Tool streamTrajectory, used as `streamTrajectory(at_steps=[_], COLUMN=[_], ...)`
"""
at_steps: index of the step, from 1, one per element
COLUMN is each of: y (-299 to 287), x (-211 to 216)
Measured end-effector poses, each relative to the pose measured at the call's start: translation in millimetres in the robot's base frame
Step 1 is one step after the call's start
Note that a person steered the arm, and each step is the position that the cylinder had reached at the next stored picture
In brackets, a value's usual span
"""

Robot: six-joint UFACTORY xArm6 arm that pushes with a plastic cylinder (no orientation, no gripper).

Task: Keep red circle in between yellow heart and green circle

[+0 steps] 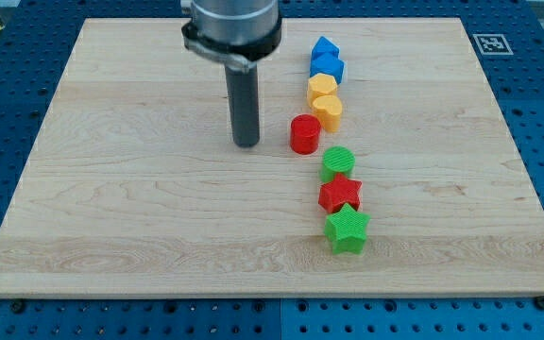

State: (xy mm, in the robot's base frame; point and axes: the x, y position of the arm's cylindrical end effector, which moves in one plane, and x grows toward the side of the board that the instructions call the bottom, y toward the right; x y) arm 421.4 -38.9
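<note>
The red circle (pixel 304 134) lies on the wooden board, just left of a rough column of blocks. The yellow heart (pixel 327 110) is up and right of it, almost touching. The green circle (pixel 337 162) is down and right of it. My tip (pixel 246 144) rests on the board a short way to the left of the red circle, with a small gap between them.
A yellow hexagon (pixel 321 88) sits above the yellow heart, with two blue blocks (pixel 326 66) (pixel 323 47) above it. A red star (pixel 339 195) and a green star (pixel 347 229) lie below the green circle. The board (pixel 111 208) sits on a blue perforated table.
</note>
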Motion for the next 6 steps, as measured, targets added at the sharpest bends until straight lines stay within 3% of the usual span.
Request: streamTrajectory(at_steps=[2, 4, 5, 6], y=[56.4, 13.1, 12.8, 50.1], x=[-15.5, -14.9, -5.9, 5.2])
